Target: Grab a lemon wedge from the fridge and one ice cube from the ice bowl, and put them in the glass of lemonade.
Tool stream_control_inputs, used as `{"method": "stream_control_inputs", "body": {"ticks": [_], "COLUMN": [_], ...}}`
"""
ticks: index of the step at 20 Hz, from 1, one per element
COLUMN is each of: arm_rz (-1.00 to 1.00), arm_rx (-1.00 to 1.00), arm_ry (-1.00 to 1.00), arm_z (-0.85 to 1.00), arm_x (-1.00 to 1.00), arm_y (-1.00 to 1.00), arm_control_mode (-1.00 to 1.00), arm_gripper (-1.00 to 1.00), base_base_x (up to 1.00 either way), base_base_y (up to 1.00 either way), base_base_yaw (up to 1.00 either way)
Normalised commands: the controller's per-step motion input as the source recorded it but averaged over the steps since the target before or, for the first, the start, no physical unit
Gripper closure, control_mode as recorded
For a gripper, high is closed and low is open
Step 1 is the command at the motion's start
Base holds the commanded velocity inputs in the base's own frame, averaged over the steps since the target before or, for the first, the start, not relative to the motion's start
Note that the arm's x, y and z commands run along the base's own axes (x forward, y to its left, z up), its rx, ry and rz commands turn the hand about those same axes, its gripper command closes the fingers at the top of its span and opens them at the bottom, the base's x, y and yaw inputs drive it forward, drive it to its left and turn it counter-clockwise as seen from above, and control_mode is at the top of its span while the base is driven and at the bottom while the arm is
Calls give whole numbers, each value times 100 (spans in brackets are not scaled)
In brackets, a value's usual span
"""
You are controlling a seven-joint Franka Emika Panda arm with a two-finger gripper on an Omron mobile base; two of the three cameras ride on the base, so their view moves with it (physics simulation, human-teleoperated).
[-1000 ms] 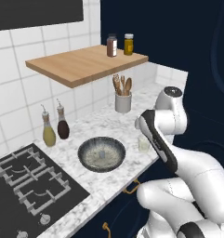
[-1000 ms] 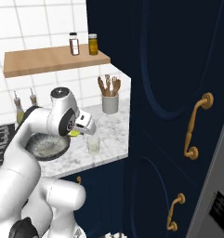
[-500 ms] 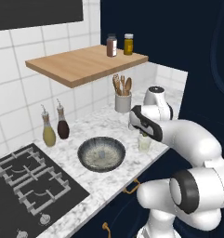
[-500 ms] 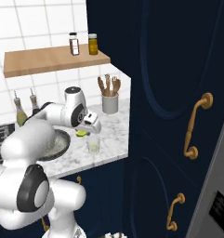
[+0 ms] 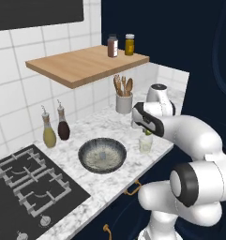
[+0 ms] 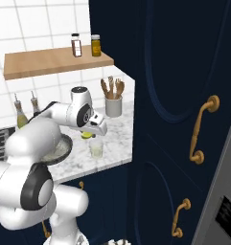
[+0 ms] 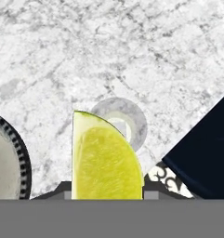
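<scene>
One of the two additions is on its way: the hand [image 5: 146, 131] pinches the lemon wedge [image 7: 106, 160] between its fingers and hangs just above the glass [image 5: 146, 143], which stands near the tabletop's [image 5: 93, 129] front right corner, close to the edge beside the navy cabinet [image 6: 184, 95]. In the hand view the wedge only partly overlaps the glass's round rim [image 7: 119, 122], so the drop does not look lined up yet, and the wedge is not yet in the lemonade. From the right base view the yellow-green wedge [image 6: 87, 134] shows under the hand [image 6: 90, 135], apart from the glass [image 6: 96, 148] below it.

So the fridge part of the job appears done, and what remains of this half is only the lining up and the release into the glass. The second half is untouched as far as I can judge: the ice bowl [image 5: 102, 154] rests near the front edge of the tabletop, between the stove [image 5: 25, 187] and the glass, with a small pale speck in its middle that may be the ice cube [image 5: 102, 154]; it is too small to be sure. After dropping the wedge, the hand would need to reach to the bowl, pick one cube, and carry it back to the same glass.
</scene>
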Motion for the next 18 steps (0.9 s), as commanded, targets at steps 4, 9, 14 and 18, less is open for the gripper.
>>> {"method": "stream_control_inputs", "body": {"ticks": [4, 9, 14, 18], "arm_rz": [0, 0, 0, 0], "arm_rx": [0, 0, 0, 0], "arm_ry": [0, 0, 7, 0], "arm_z": [-1, 0, -13, -21], "arm_x": [1, 22, 34, 8], "arm_y": [-6, -2, -4, -9], "arm_control_mode": [-100, -100, -100, -100], "arm_gripper": [100, 100, 100, 100], "base_base_x": [0, 0, 0, 0], "base_base_y": [0, 0, 0, 0], "base_base_yaw": [0, 0, 0, 0]}}
